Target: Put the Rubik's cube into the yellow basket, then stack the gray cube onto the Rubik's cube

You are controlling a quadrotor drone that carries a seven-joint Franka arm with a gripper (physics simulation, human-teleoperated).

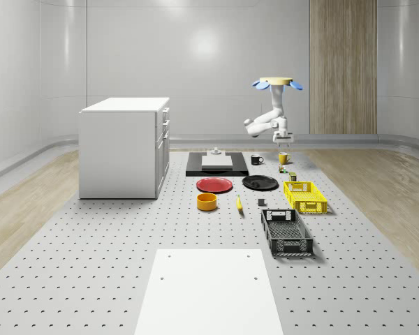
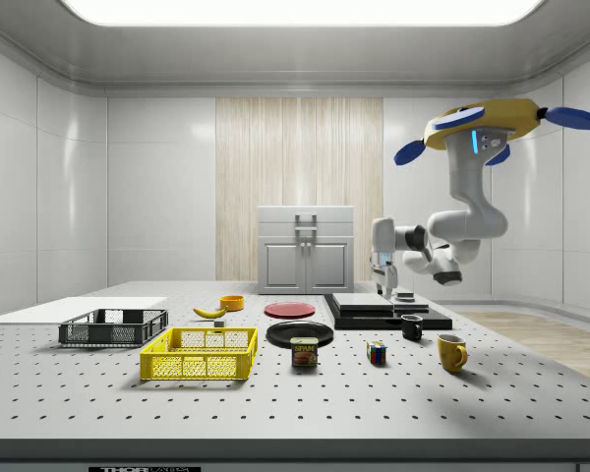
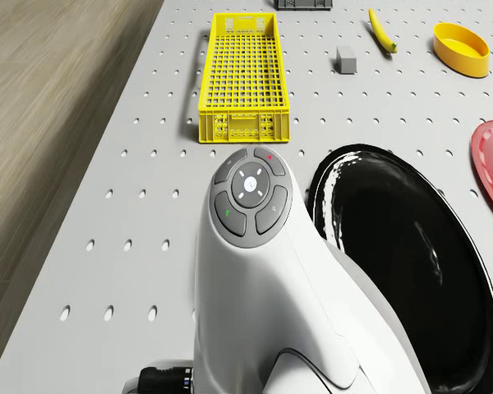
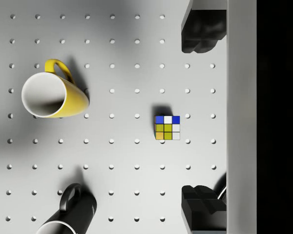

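Note:
The Rubik's cube (image 4: 168, 127) lies on the pegboard table near a yellow mug (image 4: 53, 96) and a black mug (image 4: 71, 214); it also shows small in the side view (image 2: 376, 353) and the whole-scene view (image 1: 282, 168). My gripper (image 4: 201, 121) hangs open well above it, and the cube sits slightly off the line between the two dark fingertips (image 4: 200, 31). The drone (image 2: 492, 123) hovers high over the mugs, with the arm bent down to the gripper (image 2: 382, 285). The yellow basket (image 3: 242, 78) stands nearer the front (image 1: 305, 196). The gray cube (image 3: 346, 60) rests beside it.
A spam can (image 2: 304, 352) stands between cube and basket. A black plate (image 3: 403, 263), red plate (image 1: 214, 185), yellow bowl (image 3: 460, 48) and banana (image 3: 382, 31) lie mid-table. A black slab (image 1: 216, 162), a white cabinet (image 1: 124, 146) and a black basket (image 1: 286, 232) are nearby.

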